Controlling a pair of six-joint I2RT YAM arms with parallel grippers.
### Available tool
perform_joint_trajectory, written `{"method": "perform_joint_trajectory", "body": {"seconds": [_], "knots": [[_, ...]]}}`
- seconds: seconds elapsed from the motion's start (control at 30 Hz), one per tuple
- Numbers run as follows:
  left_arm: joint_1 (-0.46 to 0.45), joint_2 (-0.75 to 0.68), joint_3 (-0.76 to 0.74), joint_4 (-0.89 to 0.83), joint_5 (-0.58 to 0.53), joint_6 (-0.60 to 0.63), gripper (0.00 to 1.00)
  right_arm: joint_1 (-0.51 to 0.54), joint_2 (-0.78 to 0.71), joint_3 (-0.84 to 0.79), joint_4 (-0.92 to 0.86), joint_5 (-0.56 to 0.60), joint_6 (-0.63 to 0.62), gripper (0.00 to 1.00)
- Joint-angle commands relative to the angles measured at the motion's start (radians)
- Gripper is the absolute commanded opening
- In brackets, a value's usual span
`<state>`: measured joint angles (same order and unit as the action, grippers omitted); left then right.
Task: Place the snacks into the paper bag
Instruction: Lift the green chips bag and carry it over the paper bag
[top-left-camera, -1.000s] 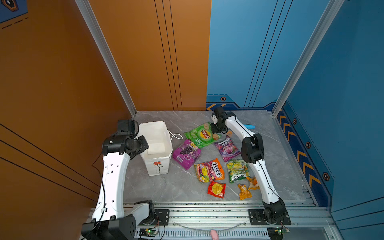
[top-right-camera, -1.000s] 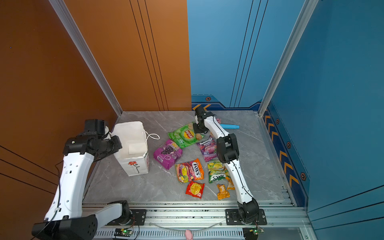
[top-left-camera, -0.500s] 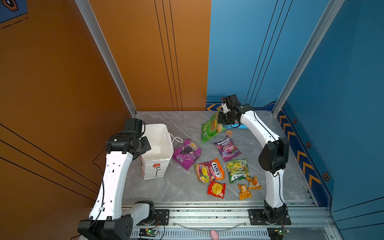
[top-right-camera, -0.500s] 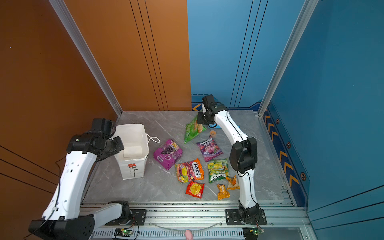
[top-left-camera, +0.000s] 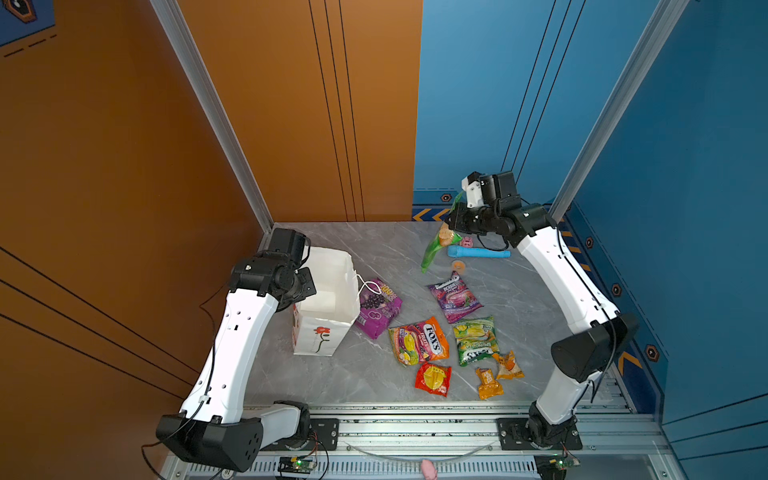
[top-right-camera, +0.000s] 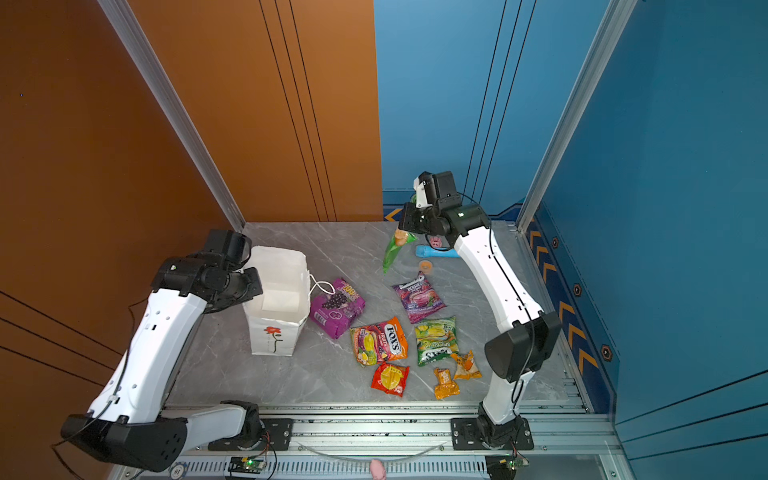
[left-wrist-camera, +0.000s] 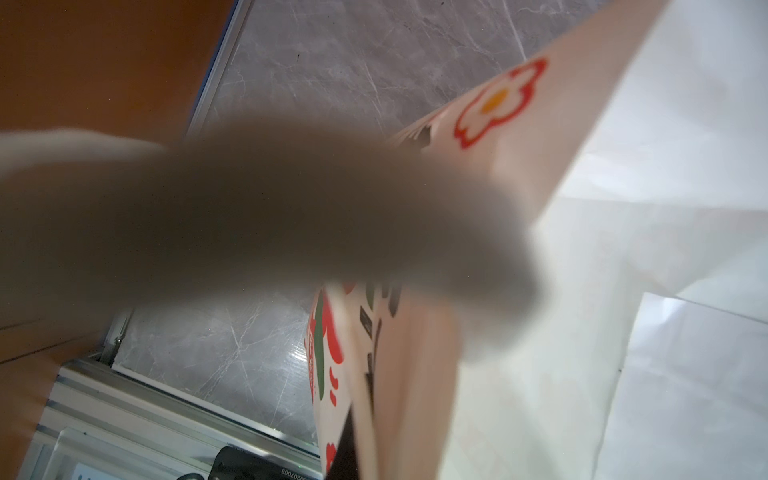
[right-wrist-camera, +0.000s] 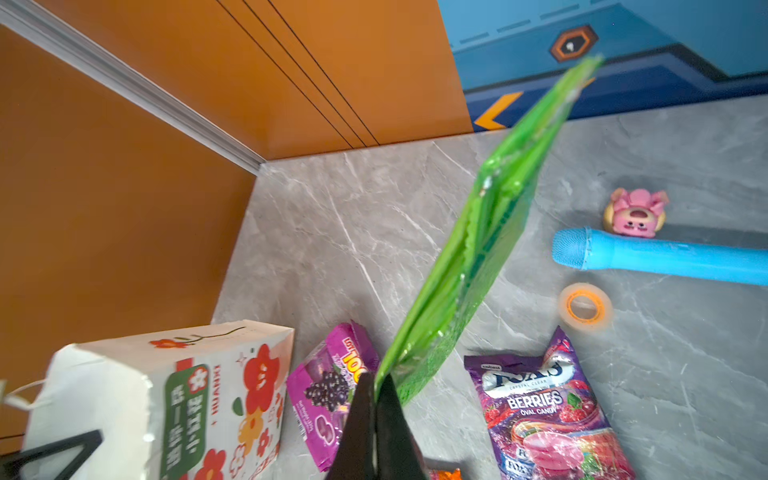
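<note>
My right gripper (right-wrist-camera: 376, 388) is shut on a corner of the large green chips bag (right-wrist-camera: 478, 249), which hangs in the air over the back of the table (top-left-camera: 435, 248). My left gripper (left-wrist-camera: 360, 419) is shut on the side wall of the white paper bag (top-left-camera: 328, 309), which stands upright and open on the left. Other snacks lie flat on the table: a purple grape bag (top-left-camera: 379, 308), a berries bag (top-left-camera: 455, 297), an orange fruits bag (top-left-camera: 419, 340), a green bag (top-left-camera: 476, 340), a red wrapper (top-left-camera: 433, 379) and two orange-yellow wrappers (top-left-camera: 490, 382).
A blue microphone-like cylinder (top-left-camera: 478, 252), a small pink toy (top-left-camera: 467, 241) and a tape roll (top-left-camera: 458, 264) lie at the back right, below the hanging bag. Walls close in the table at the back and both sides; a metal rail (top-left-camera: 415, 419) runs along the front.
The right gripper has lifted the green chips bag off the table and raised it towards the back. The left arm has shifted a little, keeping hold of the paper bag.
</note>
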<state>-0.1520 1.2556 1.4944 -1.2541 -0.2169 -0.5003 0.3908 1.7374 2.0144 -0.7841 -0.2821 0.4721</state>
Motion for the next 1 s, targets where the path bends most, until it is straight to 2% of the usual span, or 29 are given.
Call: {"method": "perform_joint_trajectory", "body": {"seconds": [0.0,0.47,0.7,0.97], "knots": [[-0.019,0.016,0.036,-0.028,0.024,-0.015,0.00,0.033,-0.053,0.056,0.030,-0.037,-0.016,0.00],[-0.136,0.094,0.097,-0.058,0.039,-0.028,0.00,0.268,-0.026,0.417,-0.082,0.012,-0.150,0.00],[-0.182,0.114,0.116,-0.065,0.054,-0.036,0.00,0.389,-0.019,0.435,-0.057,-0.014,-0.159,0.00],[-0.189,0.089,0.107,-0.064,0.088,-0.037,0.00,0.482,0.041,0.431,-0.066,-0.027,-0.177,0.00]]}}
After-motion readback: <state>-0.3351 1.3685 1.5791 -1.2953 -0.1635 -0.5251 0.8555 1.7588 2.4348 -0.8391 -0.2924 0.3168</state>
